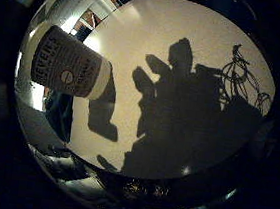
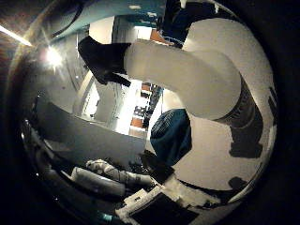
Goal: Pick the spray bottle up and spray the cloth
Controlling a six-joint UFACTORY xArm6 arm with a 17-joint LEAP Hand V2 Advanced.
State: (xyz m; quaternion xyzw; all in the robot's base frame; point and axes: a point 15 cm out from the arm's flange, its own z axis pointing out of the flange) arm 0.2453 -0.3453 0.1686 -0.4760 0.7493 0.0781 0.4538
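- Bottle (image 2: 187,77): white body, black spray head, close to the palm, standing on the counter (image 1: 197,35).
- Cloth (image 2: 171,133): dark teal, on the counter beside the bottle.
- Fingers: state cannot be told.
- Shadows: cast across the counter.

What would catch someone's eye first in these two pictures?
The white spray bottle with its black nozzle fills much of the thumb side view, so it is close to the palm. Beyond it a dark teal cloth lies on the pale table, where a large shadow falls.
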